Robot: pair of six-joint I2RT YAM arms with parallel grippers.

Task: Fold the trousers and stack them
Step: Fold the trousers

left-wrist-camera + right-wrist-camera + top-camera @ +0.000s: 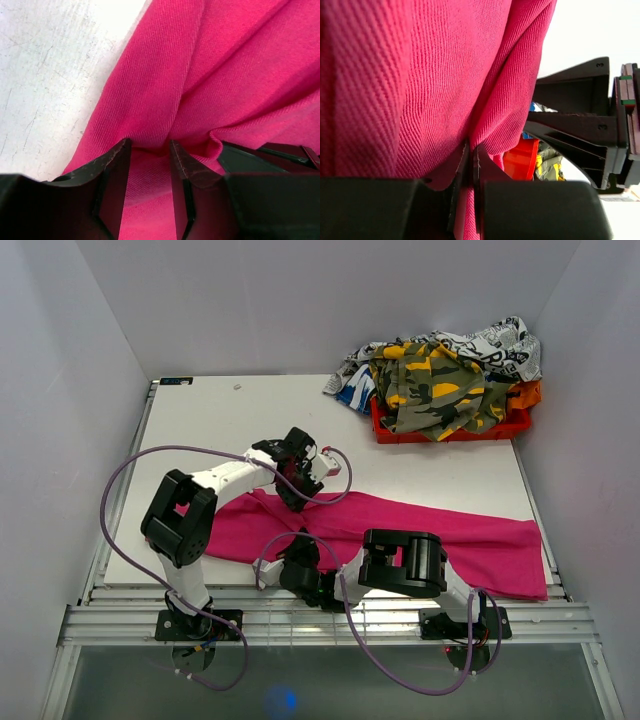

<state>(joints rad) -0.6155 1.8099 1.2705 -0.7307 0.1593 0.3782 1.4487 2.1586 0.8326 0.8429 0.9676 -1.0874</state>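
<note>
The hot-pink trousers (440,530) lie stretched across the near part of the table, from the left arm to the right edge. My left gripper (297,495) is down on their upper edge near the middle. In the left wrist view its jaws (149,145) stand apart, with pink cloth (225,65) lying in the gap and a small ridge bunched at the tips. My right gripper (300,550) is low at the near edge of the cloth. Seen from its wrist, it (471,147) is shut on a fold of the trousers (420,75), which hangs in front of the lens.
A red bin (450,430) heaped with camouflage and printed clothes stands at the back right, and also shows in the right wrist view (522,160). The bare white table (220,420) extends to the back left. Purple cables loop around both arms.
</note>
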